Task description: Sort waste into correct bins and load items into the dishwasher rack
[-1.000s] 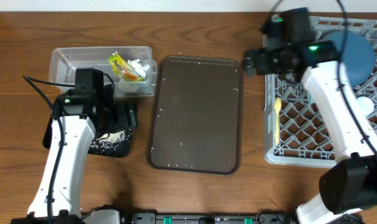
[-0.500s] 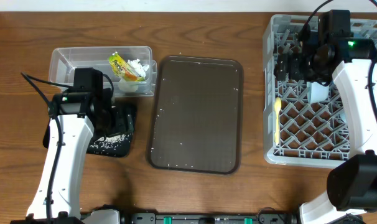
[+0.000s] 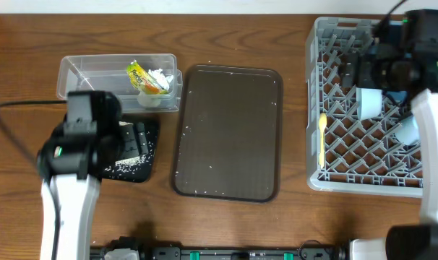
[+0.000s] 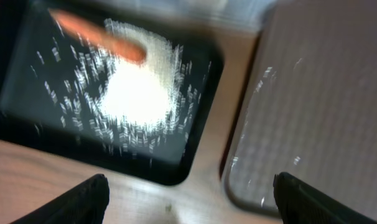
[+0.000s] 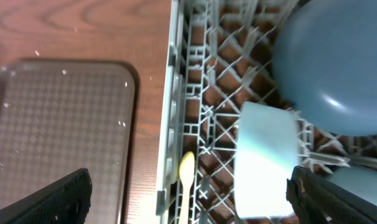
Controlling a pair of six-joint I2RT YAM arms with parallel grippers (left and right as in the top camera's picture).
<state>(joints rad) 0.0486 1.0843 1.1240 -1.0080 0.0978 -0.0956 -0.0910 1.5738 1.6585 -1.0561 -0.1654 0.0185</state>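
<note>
Two empty grippers, both spread apart: left gripper [image 4: 191,202] over black tray [image 4: 27,124], probable carrot [image 4: 98,37] (blurred) at 11 o'clock of rice [image 4: 139,96]; right gripper [image 5: 198,199] over rack [image 3: 363,155], spoon [image 3: 321,126] along its 9 o'clock edge.

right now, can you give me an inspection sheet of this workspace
surface: wooden table
job's things: clear tub holds snack wrapper and tissue; black tray holds rice and carrot; dishwasher rack holds spoon, blue plate, pale cup
clutter: brown serving tray, white specks on it
grippers: left fingers apart, empty, near black tray; right fingers apart, empty, above rack
cables: black cable running off left arm
surroundings: nothing seen
</note>
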